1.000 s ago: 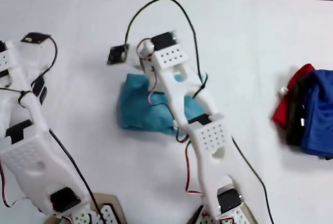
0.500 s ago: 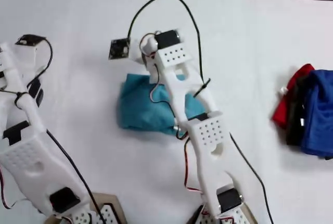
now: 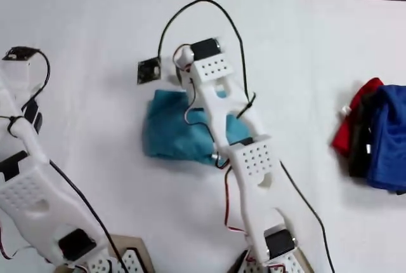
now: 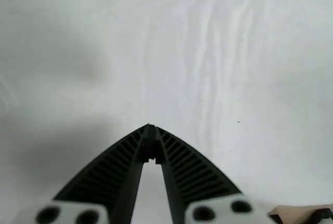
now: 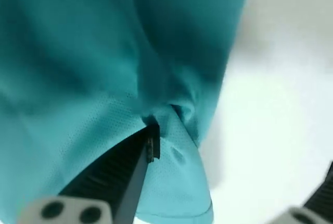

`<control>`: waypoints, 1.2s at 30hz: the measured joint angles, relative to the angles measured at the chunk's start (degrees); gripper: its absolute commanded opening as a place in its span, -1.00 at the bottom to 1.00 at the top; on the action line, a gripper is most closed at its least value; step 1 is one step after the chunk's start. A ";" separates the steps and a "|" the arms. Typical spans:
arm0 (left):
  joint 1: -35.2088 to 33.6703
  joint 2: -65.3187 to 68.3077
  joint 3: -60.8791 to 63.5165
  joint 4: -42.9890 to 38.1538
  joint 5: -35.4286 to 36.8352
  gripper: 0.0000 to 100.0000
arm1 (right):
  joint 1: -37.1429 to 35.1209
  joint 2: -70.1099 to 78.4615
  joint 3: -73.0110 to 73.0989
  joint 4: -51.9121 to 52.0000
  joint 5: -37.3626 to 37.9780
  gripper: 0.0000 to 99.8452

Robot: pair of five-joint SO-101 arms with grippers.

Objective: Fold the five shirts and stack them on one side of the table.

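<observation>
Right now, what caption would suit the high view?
Right arm over a teal shirt; red, black, blue shirts piled aside.

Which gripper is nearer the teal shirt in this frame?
Right. The right gripper is at the teal shirt, one finger pressing into its fabric. The left gripper, shut, is over the white table, apart from the shirt.

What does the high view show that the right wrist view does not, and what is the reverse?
From the high view: the left arm at the table's left, and a pile with a red shirt, a black shirt and a blue shirt at the right edge. From the right wrist view: the right tool, open, with the tip of one finger in a wrinkle of cloth. In both: the teal shirt and the white table.
</observation>
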State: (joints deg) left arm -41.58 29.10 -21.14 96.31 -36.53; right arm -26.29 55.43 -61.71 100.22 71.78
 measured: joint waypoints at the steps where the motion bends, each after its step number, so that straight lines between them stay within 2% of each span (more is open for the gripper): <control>1: 0.00 0.00 0.00 0.00 0.00 -0.96 | 0.09 -0.88 0.00 0.00 0.00 -0.06; 9: 0.00 0.00 0.00 0.00 0.00 -0.96 | -1.23 -4.22 9.85 -0.26 1.32 -0.06; 17: 0.00 0.00 0.00 0.00 0.00 -0.96 | -0.44 0.88 10.99 -7.74 1.76 -0.06; 29: 0.00 0.00 0.00 0.00 1.67 -0.96 | -0.70 6.68 6.59 -0.44 -1.93 -0.07; 32: 0.00 0.00 0.00 0.00 1.67 -0.96 | -1.05 5.27 10.02 -0.26 -2.11 -0.26; 36: 0.00 0.00 0.00 0.00 1.67 -0.96 | -1.23 3.78 13.27 -0.26 -2.11 -0.91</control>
State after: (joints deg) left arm -41.58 29.10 -21.14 96.31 -34.86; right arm -27.52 59.21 -48.44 99.96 69.67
